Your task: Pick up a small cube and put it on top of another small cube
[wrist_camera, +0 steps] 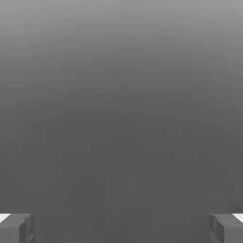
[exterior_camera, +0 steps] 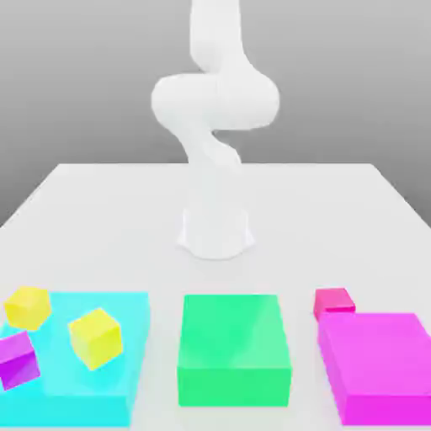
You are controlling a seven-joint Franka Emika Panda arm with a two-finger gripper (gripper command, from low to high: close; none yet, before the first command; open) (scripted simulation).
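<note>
The small pink cube [exterior_camera: 334,301] rests on the white table at the exterior view's right, touching the back left corner of the big magenta flat block [exterior_camera: 380,364]. The pale lemon-yellow cube [exterior_camera: 96,337] sits tilted over the cyan flat block [exterior_camera: 84,396] at the left. In the hand view my gripper [wrist_camera: 121,228] is open, its grey fingertips [wrist_camera: 16,228] far apart with only plain grey background between them. Nothing is held. The white arm [exterior_camera: 215,101] rises from its base at the table's middle and curls upward, far from both cubes.
A deeper-yellow cube [exterior_camera: 28,306] is at the cyan block's back left corner, and a purple cube [exterior_camera: 17,359] at its left edge. A big green flat block [exterior_camera: 233,347] lies between the cyan and magenta blocks. The arm's base [exterior_camera: 216,231] stands behind them.
</note>
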